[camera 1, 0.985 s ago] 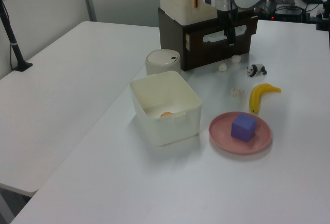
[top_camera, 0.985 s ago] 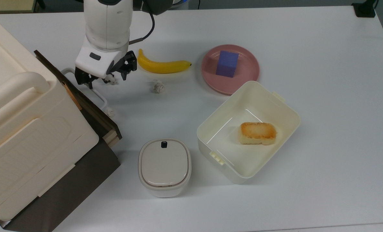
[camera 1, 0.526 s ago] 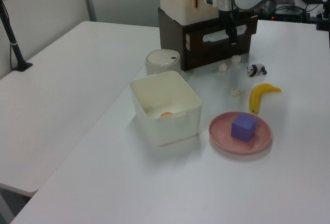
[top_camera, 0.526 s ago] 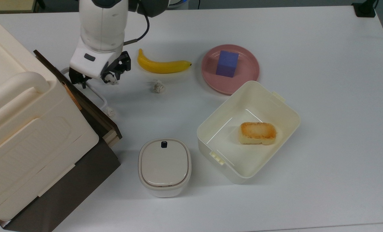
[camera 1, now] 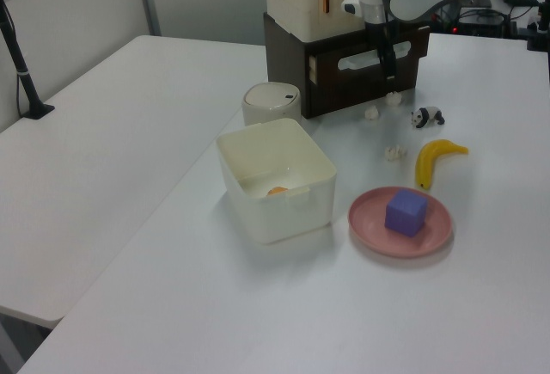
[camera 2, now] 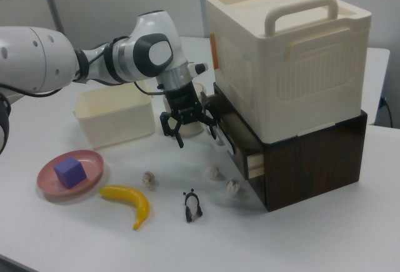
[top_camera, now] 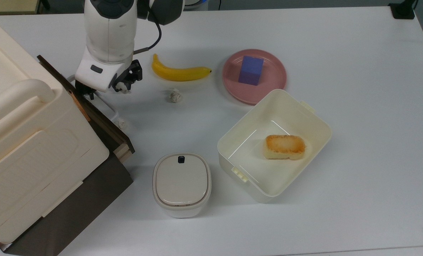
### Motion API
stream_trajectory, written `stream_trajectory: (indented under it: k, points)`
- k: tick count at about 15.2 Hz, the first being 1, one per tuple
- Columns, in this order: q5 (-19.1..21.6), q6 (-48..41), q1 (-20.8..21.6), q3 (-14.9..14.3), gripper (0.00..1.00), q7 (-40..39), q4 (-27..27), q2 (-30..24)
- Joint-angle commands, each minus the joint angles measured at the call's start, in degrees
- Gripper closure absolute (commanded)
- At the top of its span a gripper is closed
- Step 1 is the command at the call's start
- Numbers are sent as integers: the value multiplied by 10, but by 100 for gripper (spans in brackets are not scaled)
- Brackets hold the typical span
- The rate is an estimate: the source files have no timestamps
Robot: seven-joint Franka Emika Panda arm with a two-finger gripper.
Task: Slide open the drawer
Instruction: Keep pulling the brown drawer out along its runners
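The drawer (top_camera: 105, 124) sits in a dark brown cabinet under a big cream box. Its dark front panel juts out slightly, with a strip of light wood side (camera 2: 255, 161) showing. A white loop handle (top_camera: 108, 105) runs along the front. My gripper (top_camera: 107, 85) hangs open right at the far end of that handle. One finger is against the drawer front and the other is out over the table. In the right view the gripper (camera 2: 195, 133) has its fingers spread beside the drawer (camera 2: 237, 136). In the left view the gripper (camera 1: 388, 69) is in front of the panel (camera 1: 412, 52).
A banana (top_camera: 179, 73) and small white balls (top_camera: 175, 96) lie near the gripper, and a toy panda (camera 2: 191, 205) sits close by. A pink plate (top_camera: 272, 85) holds a blue cube (top_camera: 250, 70). A cream tub (top_camera: 318, 117) with a bread piece and a lidded pot (top_camera: 181, 181) stand on the table.
The gripper has shifted toward the top view's left and slightly down, closing in on the drawer front and handle. The drawer itself has not moved.
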Motion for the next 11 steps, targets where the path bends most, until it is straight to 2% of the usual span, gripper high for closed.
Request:
stream_trajectory:
  k: [1, 4, 11]
  points:
    - [-5, -5, 4, 2, 0, -37, -15, -10]
    - [-6, -6, 5, 1, 0, -91, -15, -11]
    - [1, -55, 7, 17, 0, -101, -12, -25]
